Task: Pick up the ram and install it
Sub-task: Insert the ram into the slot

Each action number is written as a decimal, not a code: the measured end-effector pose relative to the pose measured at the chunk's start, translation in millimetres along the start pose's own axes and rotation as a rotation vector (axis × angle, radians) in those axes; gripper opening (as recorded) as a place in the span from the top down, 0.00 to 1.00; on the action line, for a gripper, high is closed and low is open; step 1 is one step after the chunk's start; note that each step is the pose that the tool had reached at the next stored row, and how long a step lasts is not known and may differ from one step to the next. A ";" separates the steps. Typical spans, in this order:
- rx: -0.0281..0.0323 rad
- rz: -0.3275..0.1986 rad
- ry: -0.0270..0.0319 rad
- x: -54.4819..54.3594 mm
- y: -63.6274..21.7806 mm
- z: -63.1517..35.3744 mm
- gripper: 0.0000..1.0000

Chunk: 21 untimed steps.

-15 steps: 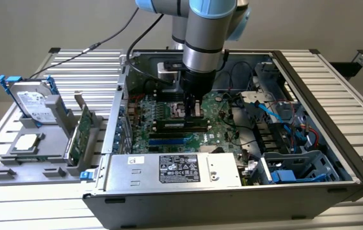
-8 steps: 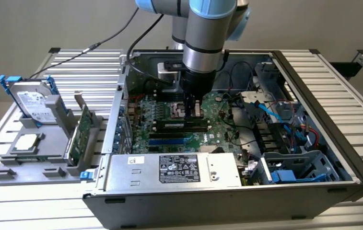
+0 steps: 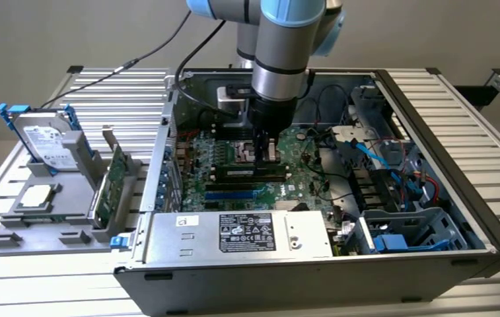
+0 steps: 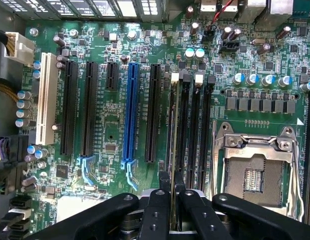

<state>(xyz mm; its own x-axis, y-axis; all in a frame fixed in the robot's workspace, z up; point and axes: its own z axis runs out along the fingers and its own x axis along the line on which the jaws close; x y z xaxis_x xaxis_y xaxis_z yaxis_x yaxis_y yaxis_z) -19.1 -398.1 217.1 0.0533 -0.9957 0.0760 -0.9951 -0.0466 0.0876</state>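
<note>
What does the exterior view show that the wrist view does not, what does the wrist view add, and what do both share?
Exterior view: the hard drive and expansion card on a grey stand beside the case, plus the power supply. Wrist view: the white slot and the ram gripped edge-on between the fingers. Both: the gripper above the green motherboard.

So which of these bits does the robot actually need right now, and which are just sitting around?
In the job:
narrow green ram stick, seen edge-on; black two-fingered gripper pinching it; long black memory slots alongside; green motherboard.

Lying about:
silver hard drive; wide green expansion card; square metal processor chip; all in the grey rack beside the black computer case.
</note>
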 end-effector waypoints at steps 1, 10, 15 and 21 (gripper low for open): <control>-0.0001 0.000 0.0001 0.0 0.0 0.1 0.86; -0.0002 0.004 -0.0004 -0.6 -0.2 2.6 0.86; -0.0004 0.005 -0.0003 -0.7 -0.3 3.2 0.86; -0.0003 0.005 -0.0006 -0.8 -0.3 3.3 0.67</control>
<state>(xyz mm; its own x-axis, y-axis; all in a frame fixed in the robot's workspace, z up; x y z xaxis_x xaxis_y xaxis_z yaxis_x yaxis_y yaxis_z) -19.1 -397.5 213.7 0.0485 -0.9959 0.0758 -0.9953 -0.0418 0.0875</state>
